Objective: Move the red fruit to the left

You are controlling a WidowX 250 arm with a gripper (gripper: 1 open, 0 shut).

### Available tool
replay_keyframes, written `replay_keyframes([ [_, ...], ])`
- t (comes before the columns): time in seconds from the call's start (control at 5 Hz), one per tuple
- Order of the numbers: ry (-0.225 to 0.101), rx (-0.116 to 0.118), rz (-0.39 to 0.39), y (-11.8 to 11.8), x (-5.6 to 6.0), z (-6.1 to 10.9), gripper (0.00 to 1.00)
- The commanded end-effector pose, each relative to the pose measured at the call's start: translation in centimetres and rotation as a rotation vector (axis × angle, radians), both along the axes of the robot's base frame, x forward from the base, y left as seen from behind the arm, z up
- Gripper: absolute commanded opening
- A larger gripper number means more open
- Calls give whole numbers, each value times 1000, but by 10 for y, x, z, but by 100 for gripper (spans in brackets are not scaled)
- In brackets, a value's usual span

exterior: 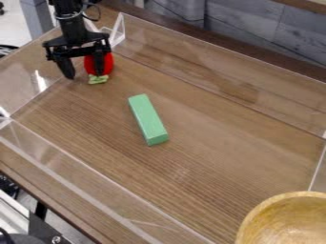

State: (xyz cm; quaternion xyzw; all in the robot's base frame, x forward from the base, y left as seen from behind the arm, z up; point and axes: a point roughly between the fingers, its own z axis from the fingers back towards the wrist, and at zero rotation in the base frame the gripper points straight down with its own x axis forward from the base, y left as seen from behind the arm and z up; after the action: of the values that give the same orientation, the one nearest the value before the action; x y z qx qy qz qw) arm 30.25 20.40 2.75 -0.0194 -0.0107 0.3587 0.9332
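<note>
The red fruit (99,65), a small glossy toy strawberry with a light green cap at its lower end, lies on the wooden table near the far left corner. My black gripper (78,68) points straight down right at it, its jaws spread open. One finger (63,67) stands left of the fruit and the other partly covers the fruit's middle. Nothing is clamped between them.
A long green rectangular block (148,119) lies near the middle of the table. Clear plastic walls (32,91) fence the wooden surface on all sides. A wooden bowl's rim (291,221) shows at the bottom right corner.
</note>
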Motion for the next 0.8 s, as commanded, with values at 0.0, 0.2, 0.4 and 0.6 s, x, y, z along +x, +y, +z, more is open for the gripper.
replay_keyframes([
  [0.0,-41,-9,4,6,0,26,100],
  [0.2,-57,-35,0,6,0,41,100],
  [0.4,-71,-55,49,11,2,58,100],
  [0.6,-88,-82,98,13,3,73,100],
])
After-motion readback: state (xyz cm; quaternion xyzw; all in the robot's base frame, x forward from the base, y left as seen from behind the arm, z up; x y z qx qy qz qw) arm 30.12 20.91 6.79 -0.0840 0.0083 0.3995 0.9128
